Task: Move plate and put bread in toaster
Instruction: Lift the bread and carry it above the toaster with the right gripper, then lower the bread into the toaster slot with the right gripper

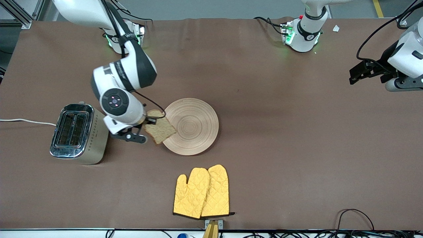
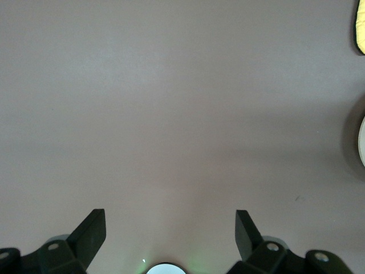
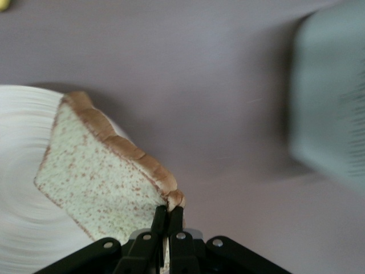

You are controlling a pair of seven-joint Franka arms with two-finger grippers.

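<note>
My right gripper [image 1: 148,121] [image 3: 168,212] is shut on one crust corner of the bread [image 1: 161,129] [image 3: 97,171], a speckled light brown slice. The slice hangs over the rim of the pale wooden plate [image 1: 195,127] [image 3: 17,188], on the side toward the toaster. The beige toaster [image 1: 78,134] [image 3: 331,114] with its chrome top stands beside the gripper, toward the right arm's end of the table, both slots showing dark. My left gripper [image 1: 358,74] [image 2: 171,222] waits open over bare table at the left arm's end, with nothing between its fingers.
A pair of yellow oven mitts [image 1: 201,191] [image 2: 360,28] lies nearer the front camera than the plate. The toaster's white cord [image 1: 26,121] runs off toward the table's edge. Brown cloth covers the whole table [image 1: 281,148].
</note>
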